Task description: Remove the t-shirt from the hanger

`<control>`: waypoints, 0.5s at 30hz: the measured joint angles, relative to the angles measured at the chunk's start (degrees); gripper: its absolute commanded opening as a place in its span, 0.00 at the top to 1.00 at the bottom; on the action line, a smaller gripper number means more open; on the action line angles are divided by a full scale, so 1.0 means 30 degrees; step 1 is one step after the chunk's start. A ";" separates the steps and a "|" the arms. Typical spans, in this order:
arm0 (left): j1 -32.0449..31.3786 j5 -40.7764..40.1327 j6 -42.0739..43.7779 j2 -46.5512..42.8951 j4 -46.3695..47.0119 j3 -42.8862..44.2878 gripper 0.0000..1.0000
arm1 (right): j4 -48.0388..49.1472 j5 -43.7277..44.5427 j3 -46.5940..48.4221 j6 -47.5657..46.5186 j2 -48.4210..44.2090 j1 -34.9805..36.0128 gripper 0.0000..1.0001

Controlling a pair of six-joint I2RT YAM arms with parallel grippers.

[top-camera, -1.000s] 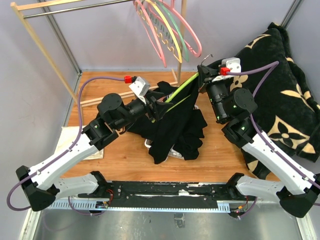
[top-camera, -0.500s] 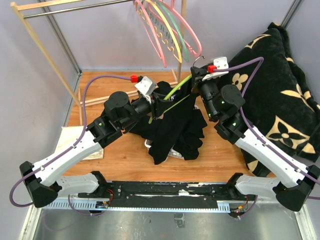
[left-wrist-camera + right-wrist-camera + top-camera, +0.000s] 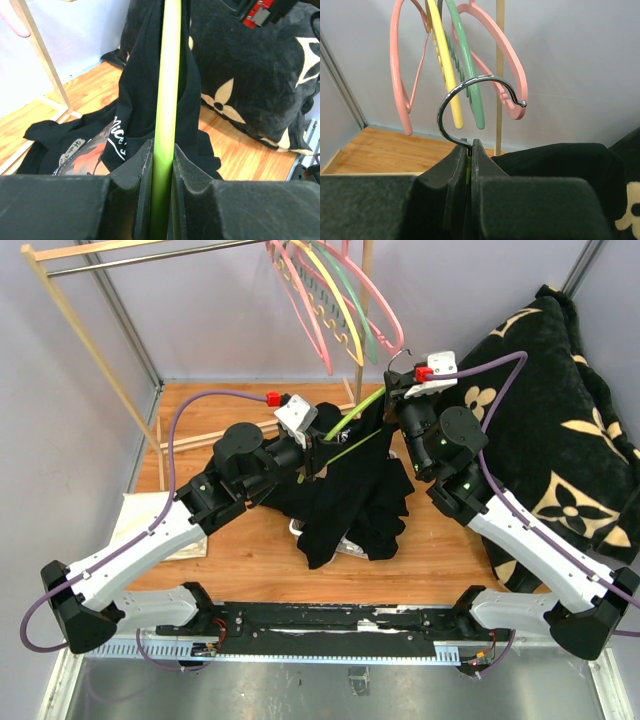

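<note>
Above the middle of the wooden tabletop (image 3: 250, 550), the black t-shirt (image 3: 345, 500), likely light, limp and stretchy, drapes from a stiff lime-green hanger (image 3: 358, 412) that the left pincer (image 3: 161, 147) clenches by its arm and the right pincer (image 3: 470, 145) at its hook, so loose shoulder fabric looks the best hold.

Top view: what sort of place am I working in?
Probably a lab test cell staged as a laundry corner: a wooden garment rack with plastic hangers, and a wooden tabletop inside plain panel walls.

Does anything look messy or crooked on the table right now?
Yes. The green hanger is tilted, clamped by the left gripper and right gripper, and the black t-shirt sags off it in a crumpled heap on the table.
</note>
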 measured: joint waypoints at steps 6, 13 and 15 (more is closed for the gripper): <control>-0.0124 0.0073 0.0124 -0.0007 -0.0102 0.0000 0.87 | 0.0007 0.0109 0.0000 -0.0197 0.0080 0.0036 0.99; -0.0124 0.0051 0.0124 -0.0015 -0.0102 0.0000 0.99 | 0.0022 0.0138 0.0000 -0.0335 0.0102 0.0044 0.99; -0.0124 0.0051 0.0124 -0.0022 -0.0102 0.0000 0.99 | 0.0029 0.0131 0.0007 -0.0342 0.0102 0.0044 0.99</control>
